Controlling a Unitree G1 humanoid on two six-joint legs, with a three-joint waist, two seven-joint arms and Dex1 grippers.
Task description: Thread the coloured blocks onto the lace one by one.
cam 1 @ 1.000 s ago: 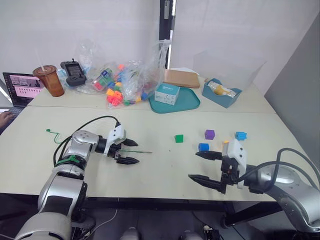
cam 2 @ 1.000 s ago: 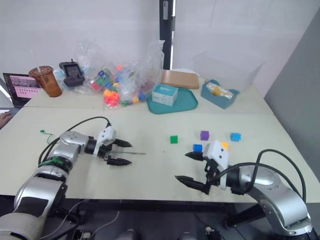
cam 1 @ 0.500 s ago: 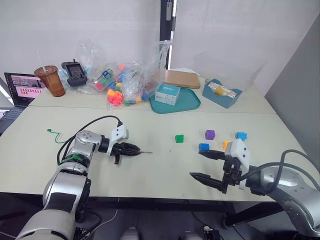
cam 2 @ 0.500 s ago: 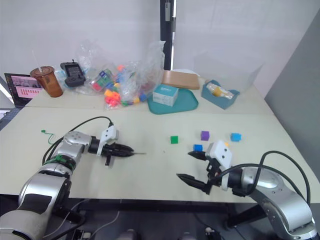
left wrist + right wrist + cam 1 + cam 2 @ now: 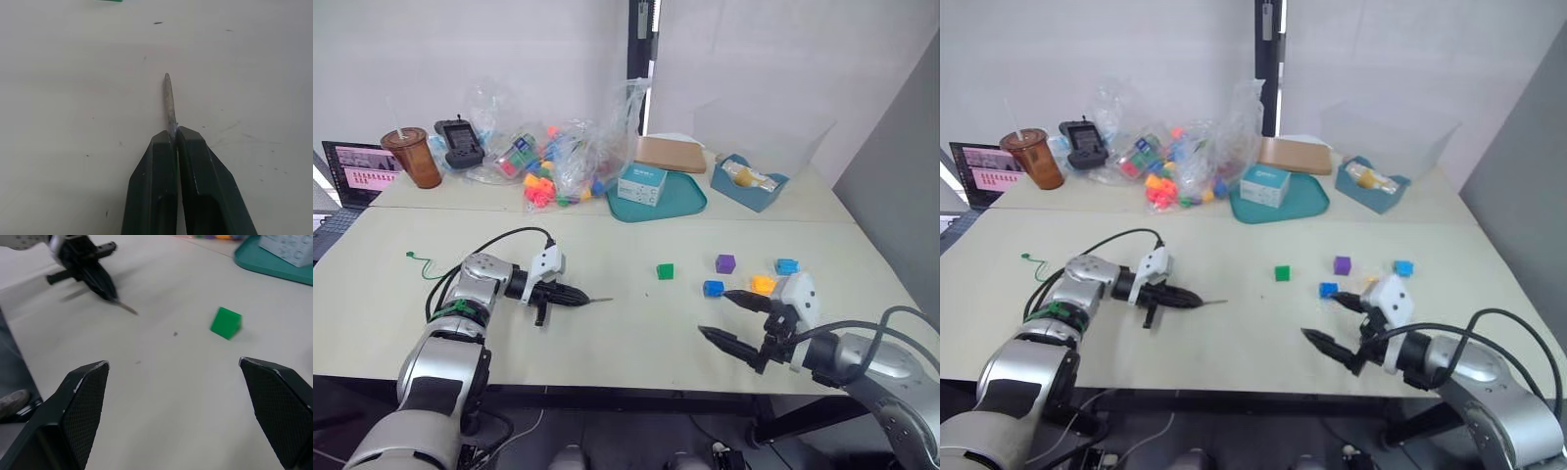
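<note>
Our left gripper (image 5: 576, 295) has its fingers pressed together on the stiff dark tip of the lace (image 5: 168, 100), low over the table (image 5: 607, 343), with the tip poking out past the fingertips toward the blocks. The rest of the green cord trails back behind that arm to its knotted end (image 5: 411, 256). Our right gripper (image 5: 729, 317) hangs with its fingers spread wide apart and nothing between them.

The green block (image 5: 664, 271) lies well ahead of the held tip. The dark blue block (image 5: 712, 288) and the orange-yellow block (image 5: 763, 285) sit just beside the right gripper's far finger, with the purple block (image 5: 724, 263) and the light blue block (image 5: 786, 266) a little beyond.

The risks, as we judge them:
- Only a short length of tip shows beyond our left fingers — it may be too little to pass through a block, or the grip may slip and drop the lace.
- The right fingers are wide and the cubes small and close together — closing could nudge a neighbour or pinch a block askew, hiding its hole.
- No block is threaded yet.
</note>
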